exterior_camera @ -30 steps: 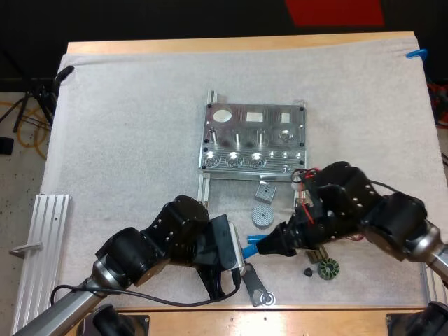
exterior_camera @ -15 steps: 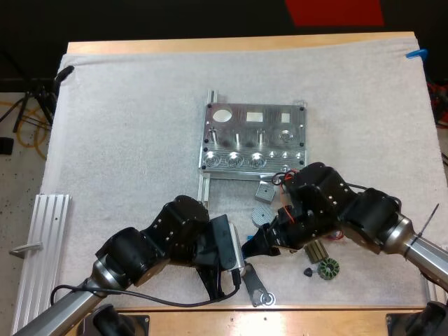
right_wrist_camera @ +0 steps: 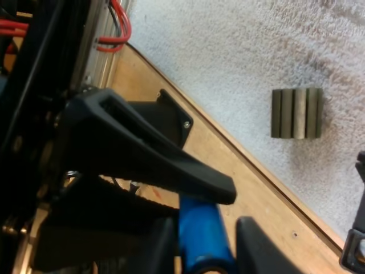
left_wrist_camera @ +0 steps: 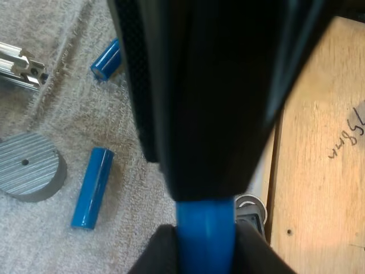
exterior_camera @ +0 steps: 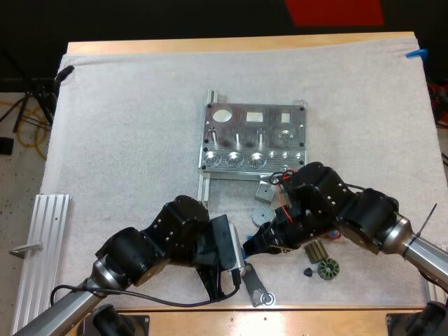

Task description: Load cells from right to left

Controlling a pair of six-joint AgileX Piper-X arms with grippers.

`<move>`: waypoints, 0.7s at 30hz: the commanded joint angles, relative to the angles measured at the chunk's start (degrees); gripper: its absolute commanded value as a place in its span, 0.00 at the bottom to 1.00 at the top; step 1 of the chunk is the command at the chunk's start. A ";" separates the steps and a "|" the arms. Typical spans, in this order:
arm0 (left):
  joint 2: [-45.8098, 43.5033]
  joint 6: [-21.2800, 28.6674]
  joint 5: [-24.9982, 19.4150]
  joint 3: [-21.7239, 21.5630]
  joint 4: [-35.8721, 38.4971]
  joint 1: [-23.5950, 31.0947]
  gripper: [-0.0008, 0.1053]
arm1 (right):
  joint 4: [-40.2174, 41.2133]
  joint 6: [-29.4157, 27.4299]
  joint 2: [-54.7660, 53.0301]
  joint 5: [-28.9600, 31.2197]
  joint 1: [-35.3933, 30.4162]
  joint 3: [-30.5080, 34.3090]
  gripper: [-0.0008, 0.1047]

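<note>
The metal fixture (exterior_camera: 255,147) lies mid-mat with its holes facing up. Near the mat's front edge my two grippers meet tip to tip. My left gripper (exterior_camera: 241,250) (left_wrist_camera: 205,251) is shut on a blue cylinder (exterior_camera: 246,241) (left_wrist_camera: 205,228). My right gripper (exterior_camera: 256,240) (right_wrist_camera: 202,242) closes on the same blue cylinder (right_wrist_camera: 197,220) from the other side, its fingers snug against it. A black finger (right_wrist_camera: 148,154) of the left gripper reaches over that cylinder in the right wrist view. Two more blue cylinders (left_wrist_camera: 92,187) (left_wrist_camera: 107,59) lie loose on the mat.
A grey ridged disc (exterior_camera: 260,214) (left_wrist_camera: 28,174) and a small grey block (exterior_camera: 264,190) lie just before the fixture. Dark parts (exterior_camera: 327,269) (right_wrist_camera: 296,112) sit at the front right. A flat metal piece (exterior_camera: 257,288) lies by the table edge. An aluminium rail (exterior_camera: 42,245) lies at the left.
My right gripper has slid left across the front of the mat until its tip meets the left gripper at the blue cylinder. The left arm has stayed put.
</note>
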 commanded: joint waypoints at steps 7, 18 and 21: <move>-0.32 0.35 0.81 -0.12 -0.07 -0.27 0.07 | -0.64 -0.51 -0.26 -0.23 0.11 -0.42 0.06; -0.32 0.35 0.81 -0.12 -0.07 -0.27 0.45 | -0.64 -3.11 -0.26 -0.12 0.00 -0.42 0.06; -0.32 0.35 0.81 -0.12 0.31 -0.27 0.64 | -0.64 -4.32 -0.26 0.48 0.00 -0.42 0.06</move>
